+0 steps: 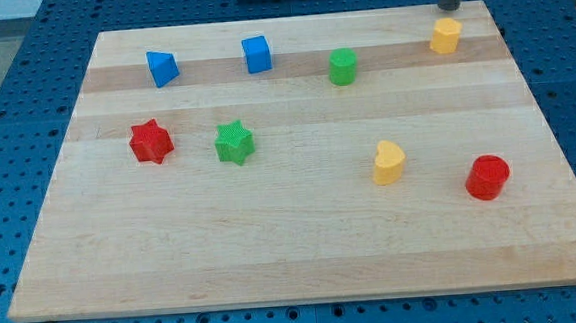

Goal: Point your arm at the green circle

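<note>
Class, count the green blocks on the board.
2: the green circle near the view's top centre, and the green star left of centre beside the red star. None appear hidden.

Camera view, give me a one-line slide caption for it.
My tip sits at the board's top right edge, just above a yellow block, with the green circle farther toward the view's left.

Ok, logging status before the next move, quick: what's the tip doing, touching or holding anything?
My tip: no gripper, holds nothing; at the board's top right edge, just above the yellow block, touching no block, right of the green circle.
</note>
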Controlling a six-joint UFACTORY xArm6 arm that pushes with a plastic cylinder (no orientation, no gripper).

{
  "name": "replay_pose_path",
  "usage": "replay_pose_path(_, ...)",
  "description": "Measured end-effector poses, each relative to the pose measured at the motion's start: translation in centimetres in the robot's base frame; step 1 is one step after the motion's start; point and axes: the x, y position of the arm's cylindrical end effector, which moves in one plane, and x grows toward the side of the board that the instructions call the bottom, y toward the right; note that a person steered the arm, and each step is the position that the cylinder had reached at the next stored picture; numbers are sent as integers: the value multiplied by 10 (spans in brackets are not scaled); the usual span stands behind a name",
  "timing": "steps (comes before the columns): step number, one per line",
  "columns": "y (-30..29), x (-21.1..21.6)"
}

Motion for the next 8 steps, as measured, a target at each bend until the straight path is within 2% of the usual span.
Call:
replay_pose_path(1, -6, 0)
replay_pose_path(3, -120, 0)
replay_pose_path(4, -131, 0)
replay_pose_path(8, -106, 2)
